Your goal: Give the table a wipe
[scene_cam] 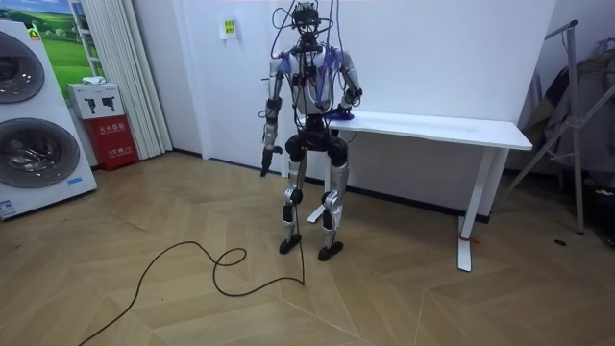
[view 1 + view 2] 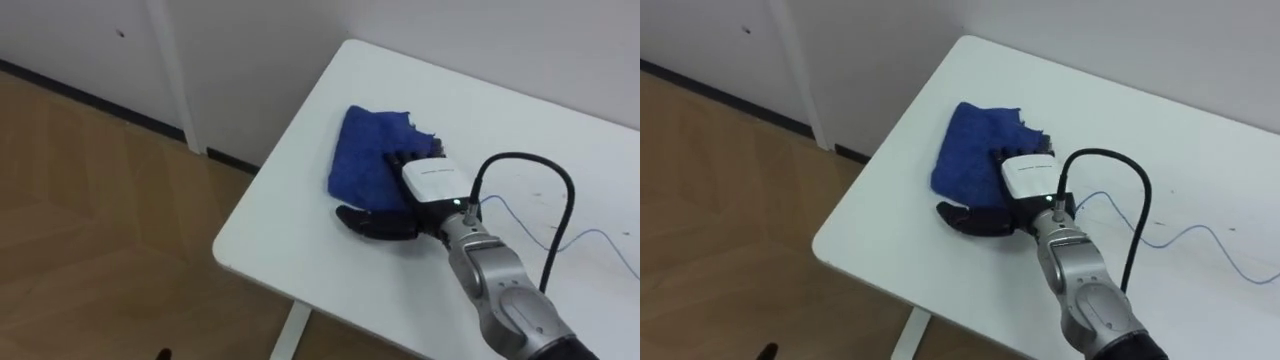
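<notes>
Straight, flat fingers [image 2: 396, 160] of the robot's right hand [image 2: 425, 186] are pressing down on a crumpled blue cloth [image 2: 362, 162], not curling round it, while the thumb is reaching out sideways onto the bare surface beside the cloth. The cloth is lying on the white tabletop [image 2: 300, 250], close to its left end and short of the far corner. A thin blue line [image 2: 520, 218] is drawn across the tabletop to the right of the hand. In the room view the robot is standing upright at that end of the table, its left hand [image 1: 266, 159] hanging by its side, the fingers too small to read. Wooden flooring [image 2: 100, 230] is spreading out below.
</notes>
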Controlling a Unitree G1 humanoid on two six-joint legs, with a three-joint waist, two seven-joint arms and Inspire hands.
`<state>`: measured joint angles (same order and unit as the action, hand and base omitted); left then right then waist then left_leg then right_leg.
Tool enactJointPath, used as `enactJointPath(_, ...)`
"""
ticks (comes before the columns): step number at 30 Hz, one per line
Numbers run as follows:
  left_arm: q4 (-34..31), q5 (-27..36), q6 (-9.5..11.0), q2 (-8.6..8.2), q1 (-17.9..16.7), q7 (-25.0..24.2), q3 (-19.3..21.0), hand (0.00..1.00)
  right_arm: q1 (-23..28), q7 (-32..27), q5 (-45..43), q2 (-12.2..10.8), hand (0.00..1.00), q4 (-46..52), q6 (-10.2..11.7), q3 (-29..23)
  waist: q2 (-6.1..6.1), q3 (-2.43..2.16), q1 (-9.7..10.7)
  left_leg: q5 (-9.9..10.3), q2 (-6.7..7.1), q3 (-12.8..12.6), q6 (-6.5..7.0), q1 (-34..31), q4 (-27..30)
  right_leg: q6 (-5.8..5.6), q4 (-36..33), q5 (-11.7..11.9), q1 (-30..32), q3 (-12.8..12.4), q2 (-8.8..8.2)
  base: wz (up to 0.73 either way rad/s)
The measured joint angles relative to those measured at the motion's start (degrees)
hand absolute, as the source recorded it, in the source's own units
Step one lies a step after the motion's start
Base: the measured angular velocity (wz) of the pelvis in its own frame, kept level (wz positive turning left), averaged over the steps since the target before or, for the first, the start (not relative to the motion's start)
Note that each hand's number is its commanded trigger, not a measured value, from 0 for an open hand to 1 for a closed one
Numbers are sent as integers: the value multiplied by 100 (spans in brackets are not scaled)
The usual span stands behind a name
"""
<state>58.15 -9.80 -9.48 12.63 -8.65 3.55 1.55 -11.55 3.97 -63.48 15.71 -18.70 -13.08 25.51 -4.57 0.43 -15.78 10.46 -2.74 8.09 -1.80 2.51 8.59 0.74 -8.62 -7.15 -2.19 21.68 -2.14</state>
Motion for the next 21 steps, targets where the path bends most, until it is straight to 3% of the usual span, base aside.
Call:
enactJointPath(5, 55, 2, -22, -17, -19, -42, -2, 0, -56, -18, 133, -12, 0, -315, 8, -46, -31, 14, -10, 14, 50, 66, 22, 54, 9, -34, -4, -22, -114, 70, -46, 9)
enactJointPath(15, -38, -426, -69, -50, -180, -140, 54, 0, -72, -430, 147, -7, 0, -678, 271, -246, 20, 32, -21, 14, 87, 118, 29, 43, 58, -64, -3, -42, -165, 141, -79, 4)
enactJointPath(21, -148, -391, -79, -118, -189, -127, 51, 0, -82, -586, 435, 16, 0, -448, 318, -502, 19, -9, -6, 7, 102, 161, 38, -78, 111, -66, -24, -48, -75, 185, -96, 4)
